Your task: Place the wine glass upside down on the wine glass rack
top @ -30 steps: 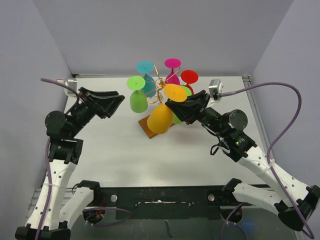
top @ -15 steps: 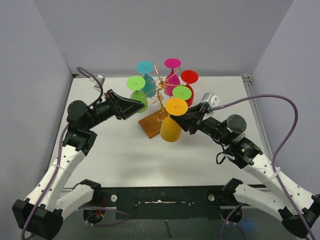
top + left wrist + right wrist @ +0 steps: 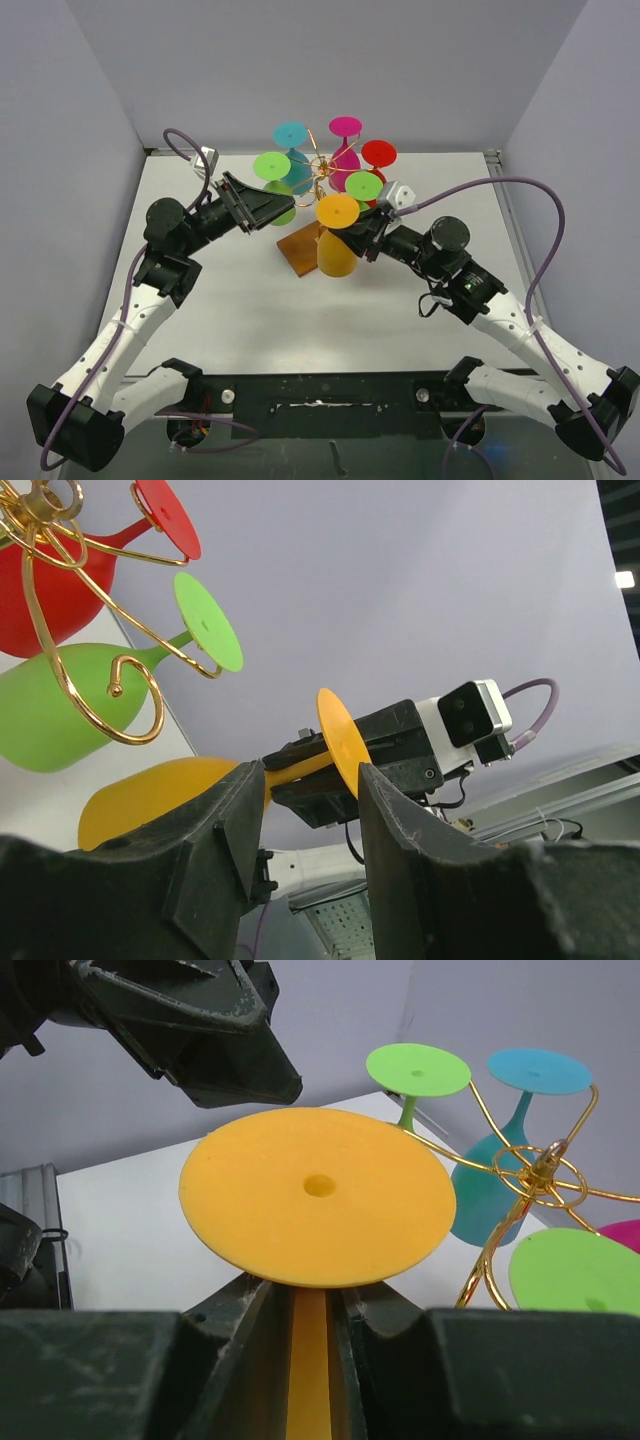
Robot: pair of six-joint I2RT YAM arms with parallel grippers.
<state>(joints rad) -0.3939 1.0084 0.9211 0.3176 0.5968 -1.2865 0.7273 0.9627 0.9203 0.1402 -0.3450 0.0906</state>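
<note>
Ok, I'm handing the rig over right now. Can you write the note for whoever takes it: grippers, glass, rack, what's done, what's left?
Right gripper: shut on the stem of the orange wine glass, just under its foot. The glass is upside down, foot on top.
Left gripper: open and empty, pointing at the glass from the rack's left side, not touching it.
Wine glass rack: just behind the held glass, with five other glasses hanging on it.
Done: glass gripped, inverted and at the rack's near side.
Left: hang the glass on a rack arm by its foot, release, back away.
</note>
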